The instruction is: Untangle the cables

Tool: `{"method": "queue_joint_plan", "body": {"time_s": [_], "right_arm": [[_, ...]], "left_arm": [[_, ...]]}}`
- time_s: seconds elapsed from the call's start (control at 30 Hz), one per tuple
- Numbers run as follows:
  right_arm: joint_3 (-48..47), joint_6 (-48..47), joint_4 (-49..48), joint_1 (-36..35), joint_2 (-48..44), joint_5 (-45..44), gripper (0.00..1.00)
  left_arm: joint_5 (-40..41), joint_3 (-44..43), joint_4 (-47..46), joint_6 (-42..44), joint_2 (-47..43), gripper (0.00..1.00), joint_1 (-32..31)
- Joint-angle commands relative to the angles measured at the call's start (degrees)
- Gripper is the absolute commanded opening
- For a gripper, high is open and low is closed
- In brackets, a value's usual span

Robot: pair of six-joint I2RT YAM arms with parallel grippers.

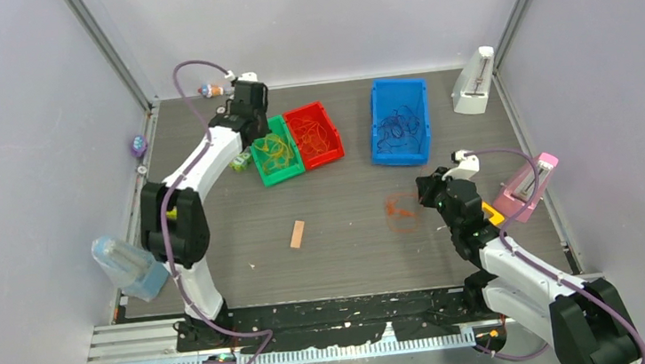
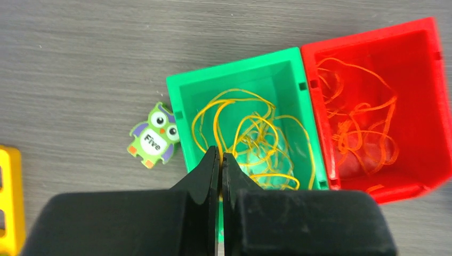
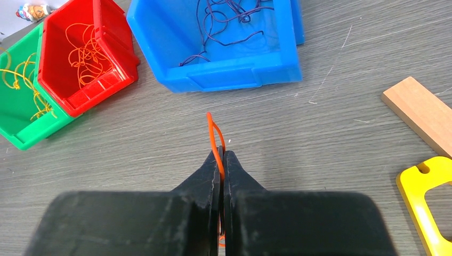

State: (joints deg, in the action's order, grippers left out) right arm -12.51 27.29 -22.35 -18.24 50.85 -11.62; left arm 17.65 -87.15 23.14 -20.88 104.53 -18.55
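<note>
R fingers (image 3: 211, 172) pinch orange cable (image 3: 215, 133), strand points fwd; red bin (image 3: 101, 88) ahead-left. L fingers (image 2: 209, 172) shut, pinching yellow cable, over green bin

Lilac walls (image 1: 8, 105), alu corner posts (image 1: 110, 51), dark woodgrain tbl (image 1: 353, 259).

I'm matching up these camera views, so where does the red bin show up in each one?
Top external: the red bin sits left of centre, toward the far side of the table.
Left wrist: the red bin fills the right side of the picture.
Right wrist: the red bin is at the upper left, up and left of the pinched orange cable.
Shared landmark: the green bin, pressed against the red bin's side.
</note>
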Motion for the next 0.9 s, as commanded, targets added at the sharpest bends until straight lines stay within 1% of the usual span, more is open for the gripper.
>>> {"method": "queue_joint_plan", "body": {"time_s": [0.0, 0.13, 0.23, 0.33, 0.43, 0.53, 0.57, 0.6, 0.63, 0.67, 0.7, 0.73, 0.77, 0.87], "right_arm": [[0.4, -0.3, -3.0, 0.1, -1.4, -0.3, 0.05], [0.3, -0.2, -3.0, 0.1, -1.2, -0.3, 0.05], [0.3, -0.2, -3.1, 0.1, -1.0, -0.1, 0.05], [0.2, -0.3, -3.0, 0.1, -0.3, 0.2, 0.05], [-0.5, -0.9, -3.0, 0.1, 1.1, 1.7, 0.05], [-1.9, -1.8, -1.4, 0.1, 3.2, 4.0, 0.06], [-3.5, -2.0, 0.1, 0.1, 3.6, 3.9, 0.16], [-4.7, -2.0, 5.3, 0.1, 4.5, 1.9, 0.32], [-7.4, -1.6, 8.4, 0.1, 5.3, 0.7, 0.69], [-9.0, -1.6, 13.5, 0.1, 6.9, -0.8, 0.82], [-11.6, -1.7, 16.3, 0.1, 7.8, -1.0, 0.98], [-12.6, -1.7, 20.0, 0.0, 9.2, -0.4, 0.99], [-14.0, -1.6, 21.0, 0.0, 9.7, 0.3, 0.96], [-16.7, -1.2, 28.0, 0.0, 11.5, 1.8, 0.95]], "left_arm": [[5.6, -9.5, 10.0, 5.5, 7.7, 0.0, 0.0], [0.9, -17.8, 19.4, 3.9, 16.2, 0.0, 0.0], [-4.9, -22.9, 23.5, 3.9, 21.5, 0.0, 0.1], [-10.0, -25.8, 25.5, 3.7, 24.9, 0.01, 0.1], [-10.9, -23.3, 23.9, 3.1, 23.4, 0.1, 0.1], [-10.8, -16.6, 17.8, 3.1, 17.1, 0.25, 0.1], [-10.7, -15.5, 17.1, 3.3, 15.2, 0.3, 0.1], [-10.7, -14.9, 16.9, 3.3, 12.9, 0.33, 0.1], [-11.2, -14.2, 16.8, 3.4, 11.4, 0.35, 0.1], [-12.1, -13.5, 16.8, 3.4, 10.0, 0.37, 0.0], [-12.6, -12.6, 16.4, 3.2, 8.5, 0.4, 0.0], [-13.2, -11.2, 15.5, 2.9, 6.8, 0.43, -0.1], [-13.7, -9.8, 14.5, 2.6, 5.3, 0.46, -0.2], [-15.3, -5.2, 12.0, 1.6, 0.5, 0.56, -0.5]]}}
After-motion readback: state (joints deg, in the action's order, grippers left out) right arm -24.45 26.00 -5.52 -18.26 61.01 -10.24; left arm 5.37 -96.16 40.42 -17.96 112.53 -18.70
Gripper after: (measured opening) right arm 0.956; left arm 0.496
